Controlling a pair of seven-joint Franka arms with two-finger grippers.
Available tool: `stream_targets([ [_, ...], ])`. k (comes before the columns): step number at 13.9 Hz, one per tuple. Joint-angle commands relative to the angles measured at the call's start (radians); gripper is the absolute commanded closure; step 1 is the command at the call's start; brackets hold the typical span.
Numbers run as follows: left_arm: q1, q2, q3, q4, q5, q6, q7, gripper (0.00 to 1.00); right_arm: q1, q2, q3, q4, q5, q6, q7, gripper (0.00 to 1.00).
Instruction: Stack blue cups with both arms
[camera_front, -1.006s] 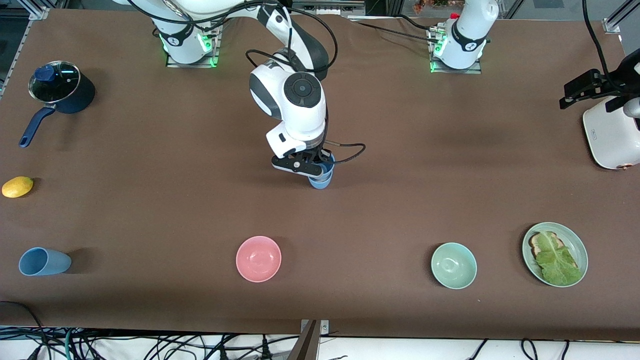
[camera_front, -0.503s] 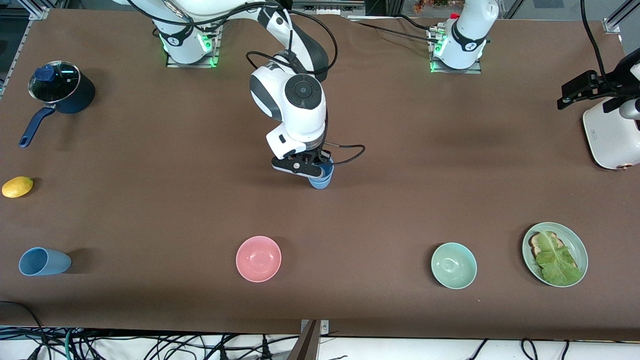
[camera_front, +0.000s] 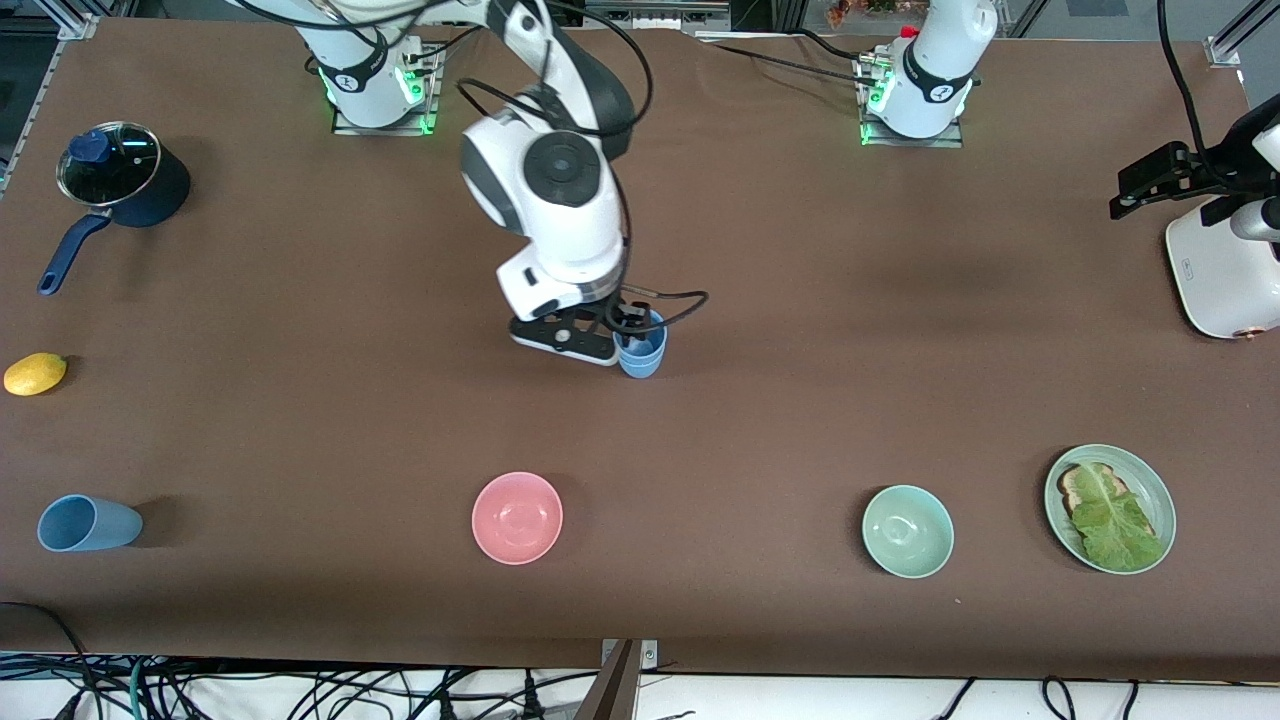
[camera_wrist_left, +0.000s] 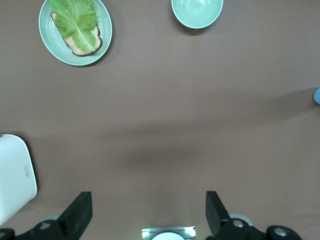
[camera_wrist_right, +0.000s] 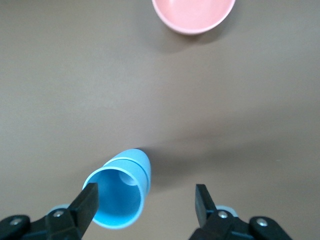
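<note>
Fingers of the right gripper are spread apart, gripping nothing, just beside the stacked blue cups. In the right wrist view one finger is seen against the rim of that stack, the other well clear of it. The stack, one cup nested in another, stands upright near the middle of the desk.

From the right arm's end of the desk, a lidded navy saucepan is seen near the corner by the bases, then a lemon at the edge, and a single blue cup lying on its side near the corner closest to the front camera. A pink bowl, a pale green bowl and a plate with toast and lettuce follow along the front edge.

The left gripper is held high over the left arm's end, waiting, its fingers open and empty, beside a white appliance.
</note>
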Motion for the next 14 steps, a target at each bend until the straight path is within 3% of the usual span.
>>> stream_targets([
  [1, -0.009, -0.003, 0.008, 0.001, -0.021, -0.01, -0.004, 0.0, -0.083, -0.123, 0.009, -0.031, 0.05, -0.126, -0.171, 0.1],
  [5, -0.009, -0.003, 0.008, 0.001, -0.022, -0.012, -0.004, 0.0, -0.225, -0.302, 0.009, -0.139, 0.051, -0.262, -0.45, 0.01],
  [10, -0.009, -0.003, 0.007, 0.001, -0.022, -0.01, -0.003, 0.0, -0.419, -0.435, 0.017, -0.161, 0.05, -0.424, -0.723, 0.0],
  [14, -0.009, -0.003, 0.008, 0.001, -0.021, -0.01, -0.001, 0.0, -0.517, -0.527, 0.016, -0.195, 0.001, -0.44, -0.84, 0.0],
])
